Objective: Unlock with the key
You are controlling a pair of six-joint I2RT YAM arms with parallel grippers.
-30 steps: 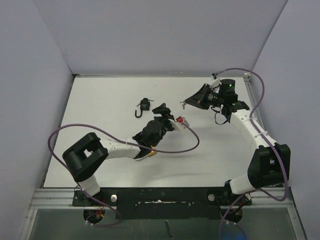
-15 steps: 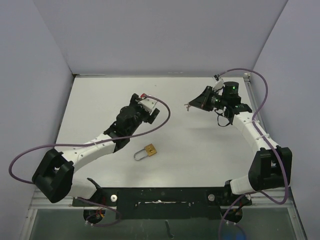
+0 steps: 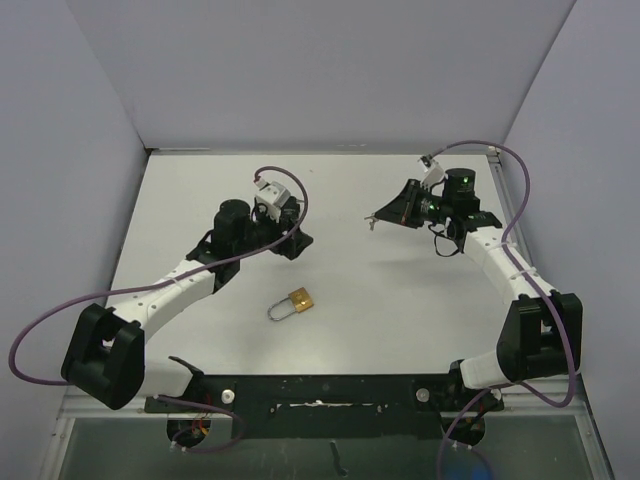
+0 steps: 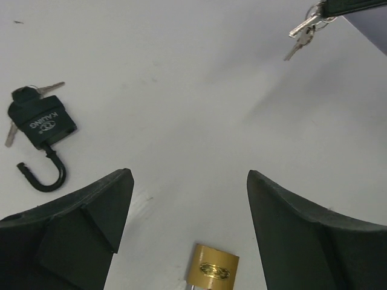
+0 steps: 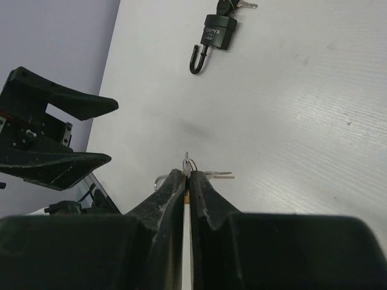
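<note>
- Holding the keys [image 5: 208, 174] by their ring, the right gripper [image 5: 186, 178] is squeezed tight, over the far right of the table [image 3: 400, 320].
- The left gripper [image 4: 190, 181] is wide apart with nothing in it.
- The gold lock [image 3: 298, 300] lies flat at the near middle, well apart from the keys.
- The keys dangle, so one could miss the little hole.
- Nothing holds the lock, so a push might slide it away.
</note>
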